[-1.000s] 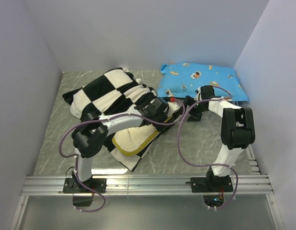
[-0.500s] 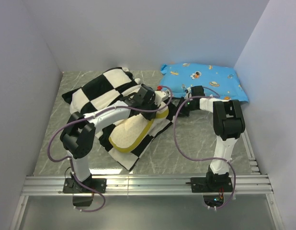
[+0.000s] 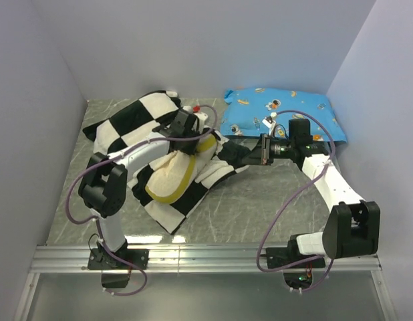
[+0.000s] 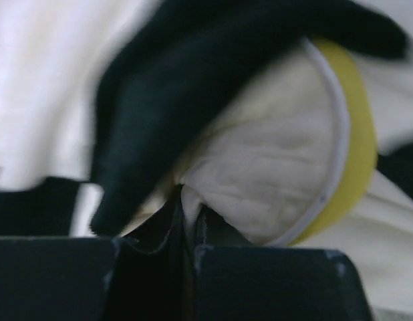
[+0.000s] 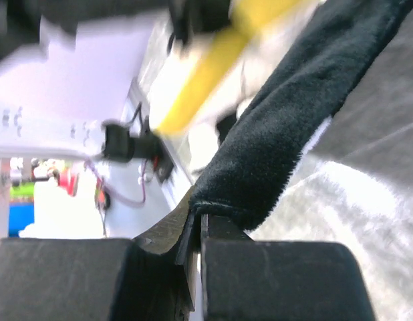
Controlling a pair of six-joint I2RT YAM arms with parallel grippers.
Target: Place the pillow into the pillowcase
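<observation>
left pincer pinches the pillow, mid-frame, to push it in | right pincer grips the pillowcase edge (to hold its mouth open, I think)

Grey marbled tabletop, pale lavender walls

- My left gripper has moved from mid-frame toward the upper left and closed on the pillow.
- The pillow has slid up-left with it, further under the pillowcase.
- My right gripper has clamped the pillowcase's black edge.
- My right elbow has dropped to the lower right.
</observation>
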